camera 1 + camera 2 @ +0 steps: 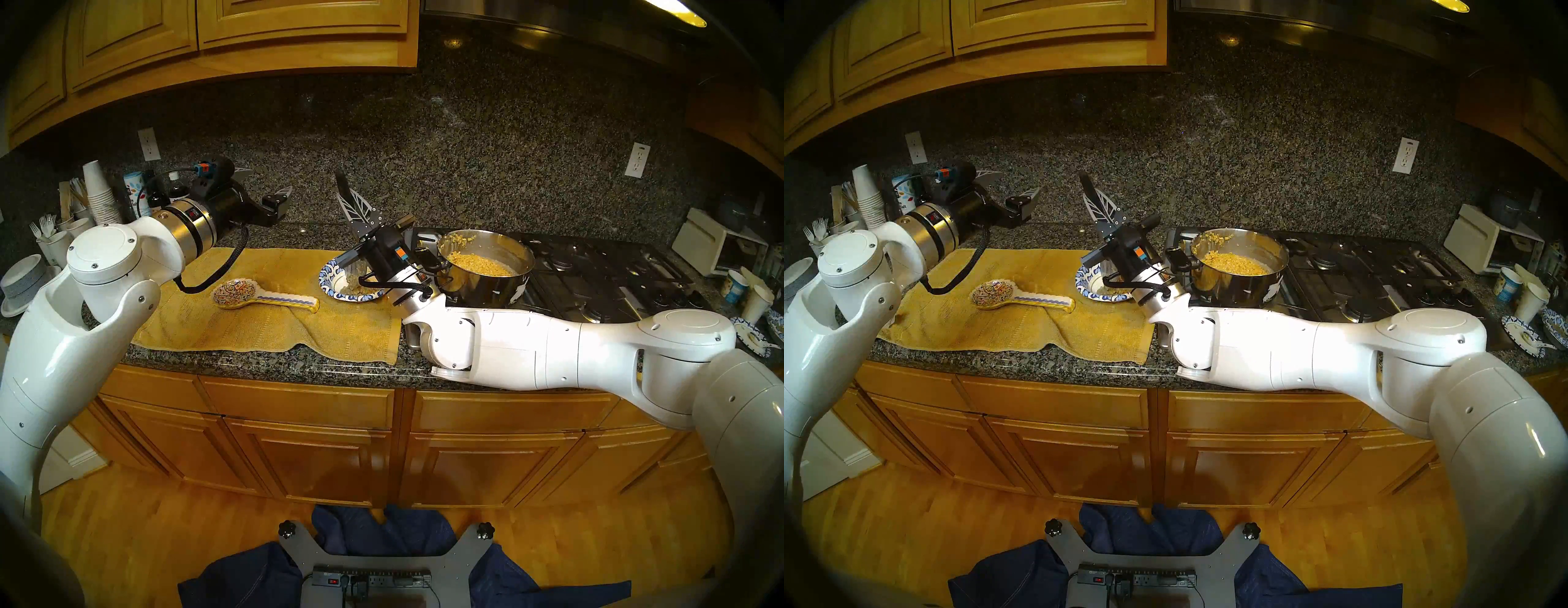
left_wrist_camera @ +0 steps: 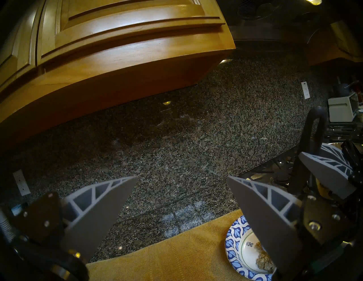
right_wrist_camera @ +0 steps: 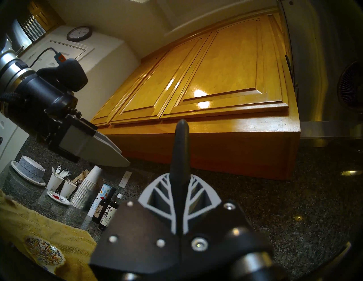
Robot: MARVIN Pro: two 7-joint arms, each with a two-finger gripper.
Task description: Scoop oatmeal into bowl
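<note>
- I am working at a dark speckled granite counter under honey-wood cabinets, with a black gas hob to its right and a yellow towel spread across the middle.
- The small shallow bowl with the blue-and-white leaf rim sits on the towel's right end, just beside the shiny steel pot with black handles on the hob.
- A little tan, lumpy oatmeal already lies in the bowl; most of it looks to be in the pot.
- My right gripper is clenched on a black utensil handle that sticks up between its fingers; it is raised over the bowl, tilted up. The working end is hidden under the wrist, so I cannot tell whether it is loaded.
- My left gripper hangs released and empty, well to the left above the towel.
- Risk: the bowl looks light and nothing steadies it; a downward scrape could tip or slide it on the towel.
- Risk: sticky oatmeal may cling to the utensil and drop on the towel or hob on the way between pot and bowl.
- Risk: my right forearm lies close to the pot's near handle; a careless swing back could knock the pot.
- Risk: the multicoloured painted spoon rest lies left of the bowl, in the way of a shoved bowl.
</note>
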